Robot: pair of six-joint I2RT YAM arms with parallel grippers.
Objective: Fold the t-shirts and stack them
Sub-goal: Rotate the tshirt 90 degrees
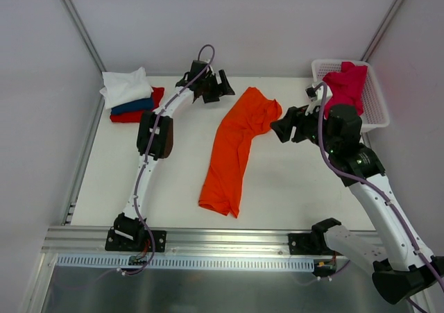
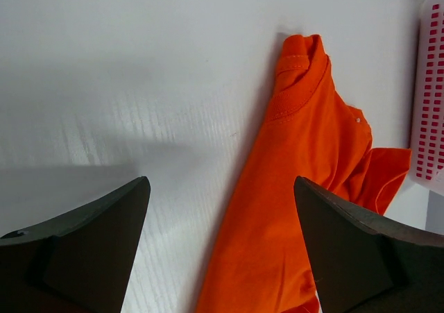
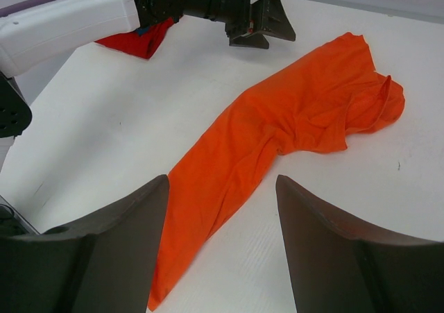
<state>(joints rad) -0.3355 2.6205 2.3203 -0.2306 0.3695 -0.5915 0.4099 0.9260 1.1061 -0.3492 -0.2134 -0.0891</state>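
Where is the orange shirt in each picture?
Top external: the orange shirt lies in the middle, stretched from far to near.
Left wrist: shirt right of middle, collar at the top.
Right wrist: shirt slanting across the middle.
Shared landmark: the left gripper near the shirt's far end; it is top centre in the right wrist view, and its fingers frame the left wrist view.

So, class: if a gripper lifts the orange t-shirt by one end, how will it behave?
Probably floppy: the orange t-shirt lies creased and bunched in a long strip, so it should hang limp. Likely light, being thin cloth. Pushed, it would probably wrinkle up rather than slide whole.
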